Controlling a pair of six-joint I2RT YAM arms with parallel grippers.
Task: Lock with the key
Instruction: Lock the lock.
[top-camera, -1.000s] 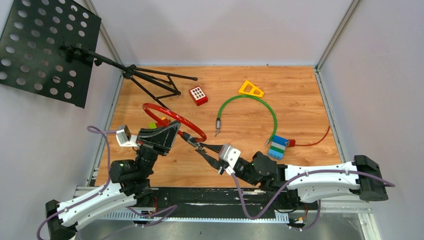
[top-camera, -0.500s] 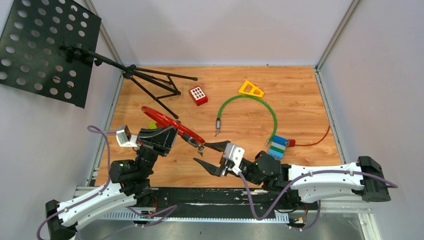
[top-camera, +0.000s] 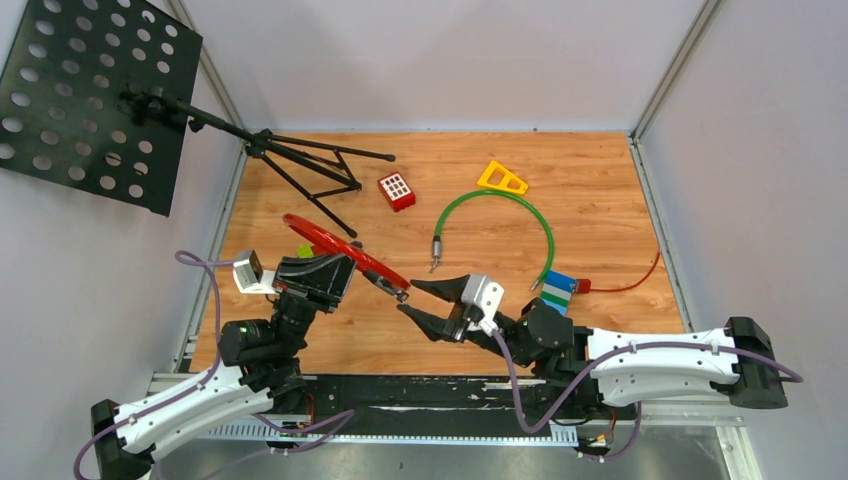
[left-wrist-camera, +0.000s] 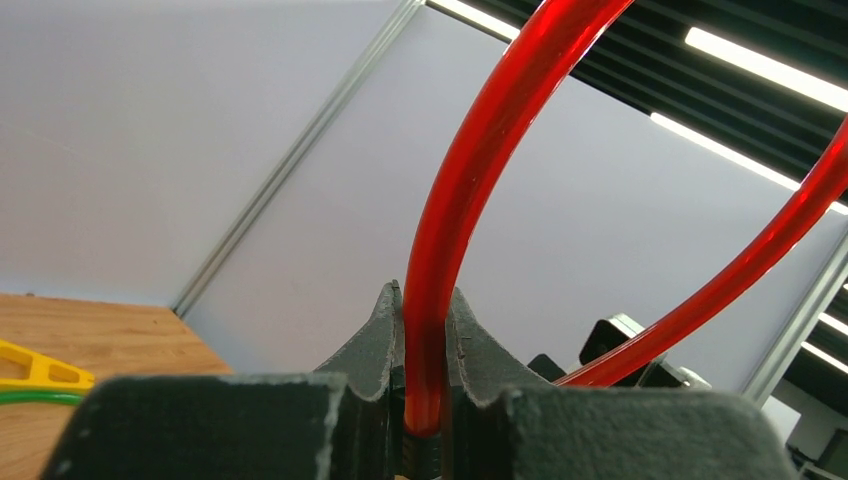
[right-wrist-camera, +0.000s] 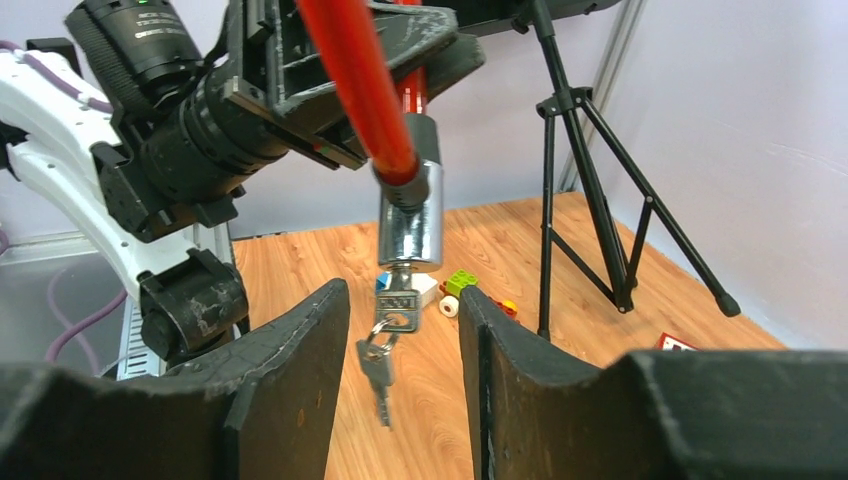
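My left gripper is shut on the red cable lock and holds its loop above the table; the red cable is pinched between the jaws in the left wrist view. The silver lock cylinder hangs from the cable end, with a key in its bottom and a second key dangling on a ring. My right gripper is open, its fingers on either side of the keys without touching them.
A black music stand with tripod legs stands at the back left. A red keypad block, yellow triangle, green cable lock, blue-green brick stack and small toy bricks lie on the wooden table.
My right gripper has let go of the key, opened, and drawn back to the right. The red loop has tilted slightly.
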